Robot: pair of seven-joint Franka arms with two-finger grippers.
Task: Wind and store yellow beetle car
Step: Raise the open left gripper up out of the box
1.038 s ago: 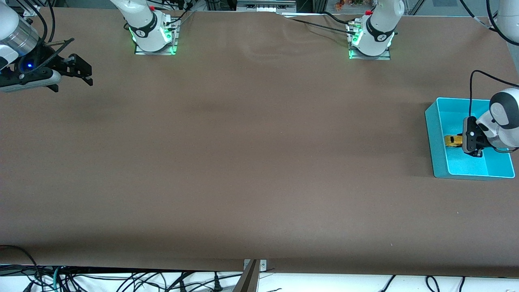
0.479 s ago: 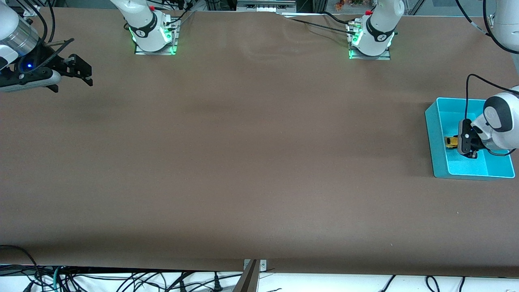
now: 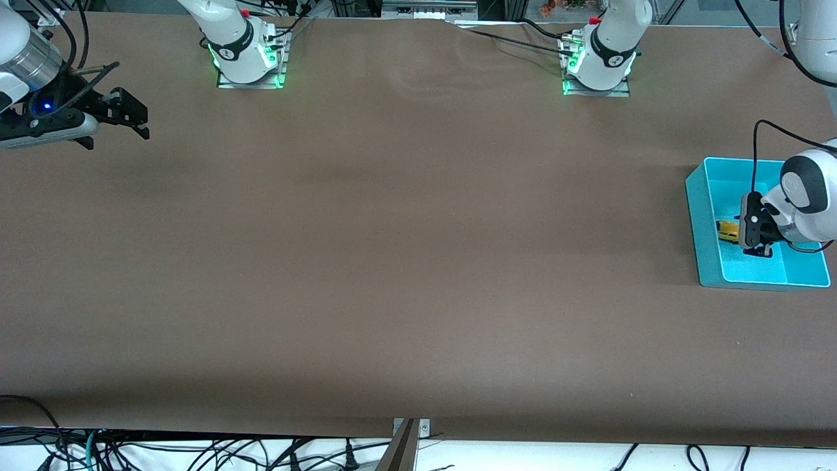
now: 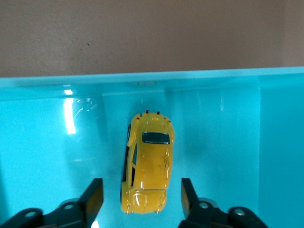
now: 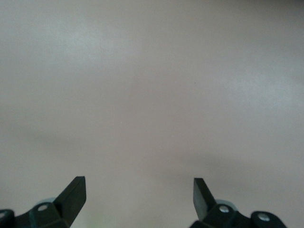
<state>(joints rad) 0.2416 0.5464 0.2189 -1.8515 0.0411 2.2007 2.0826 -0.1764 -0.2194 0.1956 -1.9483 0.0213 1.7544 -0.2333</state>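
The yellow beetle car lies on its wheels on the floor of a cyan bin at the left arm's end of the table. My left gripper is inside the bin, open, with one finger on each side of the car. In the left wrist view the car sits between the fingers with a gap on both sides, and the left gripper does not touch it. My right gripper is open and empty, held over bare table at the right arm's end, where that arm waits.
The bin wall stands close in front of the car's nose. The brown table spreads between the two arms. The right wrist view shows only bare table under the right gripper.
The left gripper has opened wider inside the bin. The right arm has not moved.
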